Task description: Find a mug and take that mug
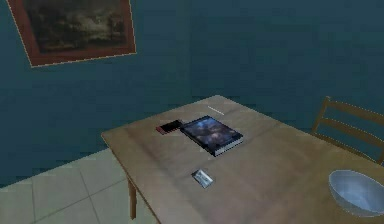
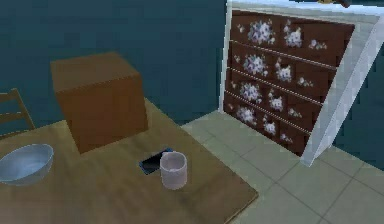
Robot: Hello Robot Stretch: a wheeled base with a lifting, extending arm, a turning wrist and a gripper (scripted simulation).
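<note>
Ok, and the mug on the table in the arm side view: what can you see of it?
The mug is pale grey-pink and smooth like ceramic, a plain round cup standing upright, mouth up, on the wooden table near its edge. Whether it has a handle is too small to tell. A small dark flat thing lies just left of it; contact unclear.

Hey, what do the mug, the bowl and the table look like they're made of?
Mug: likely glazed ceramic; pale, opaque pinkish-grey walls with a soft sheen.
Bowl: probably glass or polished metal; bluish-grey, with bright highlights along the rim, hard to tell which.
Table: wood, matte finish; warm brown with faint plank lines.
</note>
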